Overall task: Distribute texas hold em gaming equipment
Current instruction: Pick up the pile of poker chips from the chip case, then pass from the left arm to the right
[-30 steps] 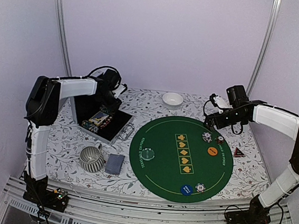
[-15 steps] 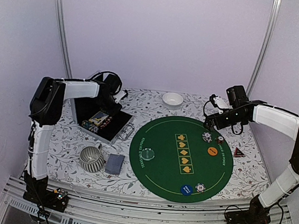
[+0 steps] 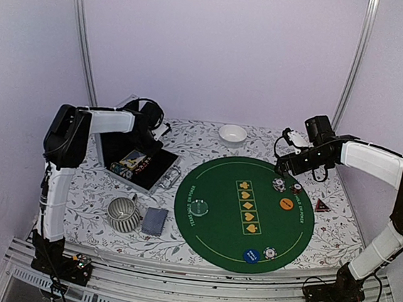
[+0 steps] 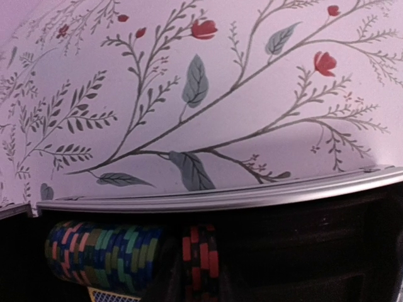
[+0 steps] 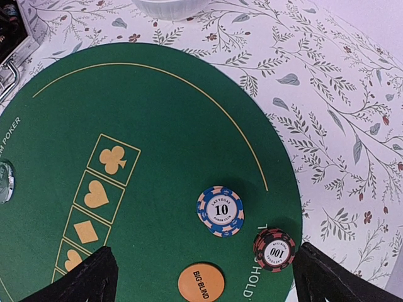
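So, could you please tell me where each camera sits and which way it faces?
Top external: above and behind the bases, looking down on the table; left arm and right arm show.
Left wrist: low at the open case rim, facing racked chips and the table beyond; no robot part clearly shows.
Right wrist: above the green mat, looking down; right tool spread at the bottom corners.
Shared: top and right wrist both show the orange button and white bowl.

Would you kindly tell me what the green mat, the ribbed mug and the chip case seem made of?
Mat: likely felt or fabric-faced rubber; matte, no glare, printed markings.
Mug: probably glazed ceramic; grey ribs with soft highlights.
Case: apparently aluminium-edged with dark lining; its rim shines like brushed metal.
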